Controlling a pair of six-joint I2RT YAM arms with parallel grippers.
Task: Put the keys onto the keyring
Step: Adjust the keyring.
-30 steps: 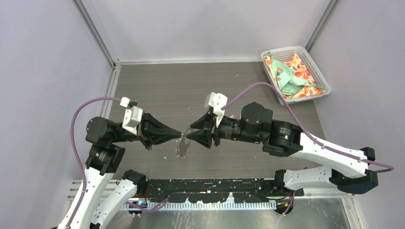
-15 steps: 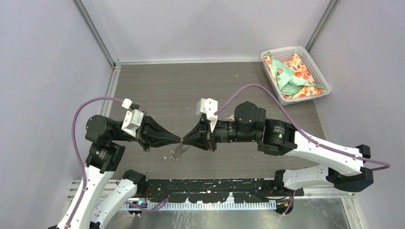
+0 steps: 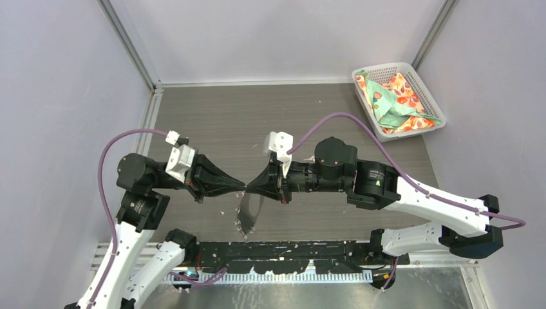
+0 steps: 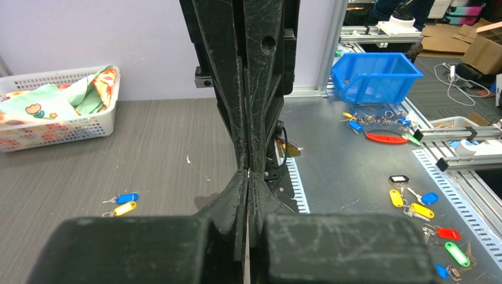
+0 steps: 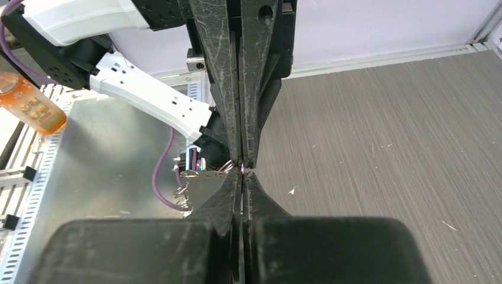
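Firstly, a white basket (image 3: 380,67) sits at the far right corner of the table (image 3: 212,122), holding a crumpled cloth (image 3: 393,103) printed in green and orange. Along the near edge runs a metal bench (image 4: 355,177), and further right on it stands a blue bin (image 4: 376,74) with an open top. Loose key tags (image 4: 421,210) in yellow, blue, red and green lie scattered on that bench. The keys (image 4: 122,203), one blue-headed and one yellow-headed, lie side by side on the table, on the far side of the grippers and well apart from them. In the top view the right arm (image 3: 386,183) seems to cover that spot. The left gripper (image 3: 243,187) and right gripper (image 3: 250,187) meet tip to tip above the near middle of the table, each with its jaws pressed fully together. The keyring (image 3: 248,212) shows as a thin grey loop dangling below that meeting point. Which pair of fingers pinches the cord cannot be told.
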